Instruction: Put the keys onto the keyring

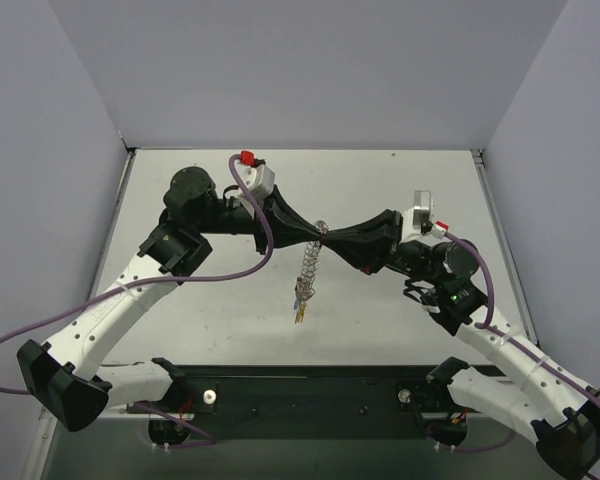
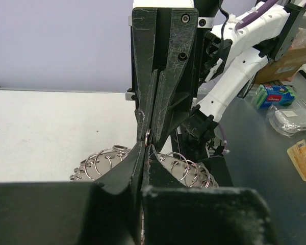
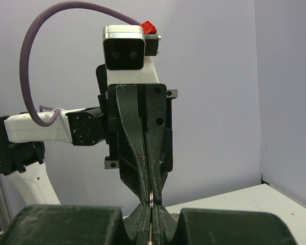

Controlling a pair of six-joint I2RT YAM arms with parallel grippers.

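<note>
The keyring (image 1: 312, 262) is a silvery coil-rimmed ring that hangs edge-on in the air above the middle of the table. Both grippers hold its top, tip to tip. My left gripper (image 1: 315, 231) comes from the left and is shut on the ring. My right gripper (image 1: 331, 235) comes from the right and is shut on the same spot. Small keys (image 1: 299, 309) dangle at the ring's lower end; one looks yellow. In the left wrist view the ring's coils (image 2: 104, 161) spread below my shut left gripper (image 2: 144, 149). In the right wrist view a sliver of ring (image 3: 151, 199) shows between the shut fingers.
Grey walls close in the white table (image 1: 180, 320) on the left, back and right. A black strip (image 1: 310, 385) runs along the near edge between the arm bases. Off the table, a green and blue box (image 2: 275, 95) and a plastic bag (image 2: 294, 120) lie on a dark surface.
</note>
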